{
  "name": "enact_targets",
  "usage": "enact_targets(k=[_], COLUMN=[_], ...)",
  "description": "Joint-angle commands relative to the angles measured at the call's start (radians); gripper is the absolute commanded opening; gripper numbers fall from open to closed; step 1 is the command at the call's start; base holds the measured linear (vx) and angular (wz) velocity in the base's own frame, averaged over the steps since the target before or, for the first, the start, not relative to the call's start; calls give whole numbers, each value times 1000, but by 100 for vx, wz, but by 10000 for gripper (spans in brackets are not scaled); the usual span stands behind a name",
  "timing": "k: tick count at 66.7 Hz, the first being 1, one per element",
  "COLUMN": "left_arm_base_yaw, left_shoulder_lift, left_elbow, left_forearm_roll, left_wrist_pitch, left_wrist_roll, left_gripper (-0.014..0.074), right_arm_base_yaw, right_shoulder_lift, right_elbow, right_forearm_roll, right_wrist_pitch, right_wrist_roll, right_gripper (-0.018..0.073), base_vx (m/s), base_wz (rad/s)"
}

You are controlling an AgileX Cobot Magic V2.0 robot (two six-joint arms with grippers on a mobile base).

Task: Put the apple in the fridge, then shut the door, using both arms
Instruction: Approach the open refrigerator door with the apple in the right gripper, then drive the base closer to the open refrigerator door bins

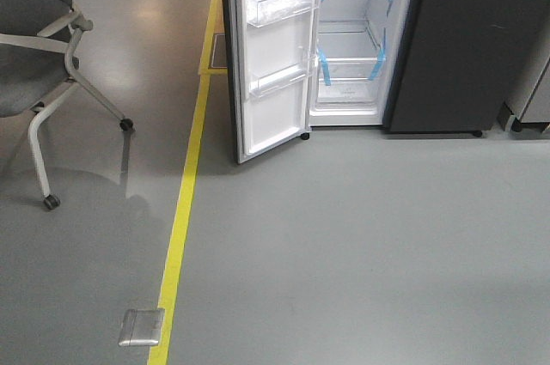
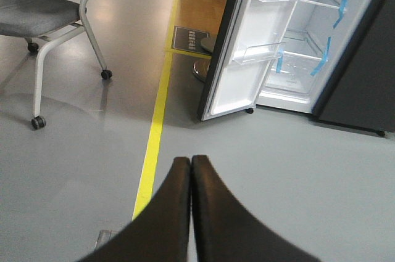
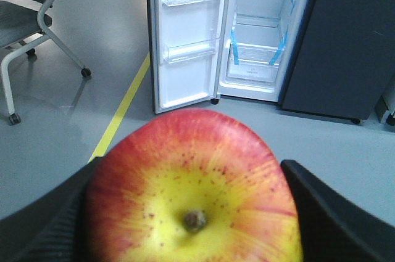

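Now, the right gripper [image 3: 194, 212] is clamped on the apple [image 3: 194, 188], which fills the lower centre of the right wrist view. The left gripper [image 2: 190, 169] is pressed together and empty. The fridge [image 1: 361, 39] and its open door [image 1: 275, 116], at upper centre, stand well apart from both arms. Likely faults:
- the round apple slips between the 2 fingers during the approach
- the arm clips a door bin [image 1: 279, 9]
- the door is pushed before the right arm is clear
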Motion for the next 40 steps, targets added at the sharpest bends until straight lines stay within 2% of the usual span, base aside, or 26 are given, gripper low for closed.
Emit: enact_targets(k=[1,40], left_arm_base_yaw=[-2,-2], left_shoulder_lift=[-16,-16], left_elbow=[18,18], left_forearm_roll=[0,0], left_wrist_pitch=[-77,-77], left_wrist_roll=[0,0], left_gripper=[-6,-6], right_arm_base_yaw=[2,2], right_shoulder_lift=[7,7], right_elbow=[-23,-23], right_forearm_roll=[10,10], right_wrist_pitch=[-89,-90], right_wrist_roll=[2,2], right_gripper=[176,176], base_vx=[16,14], base_wz=[0,3])
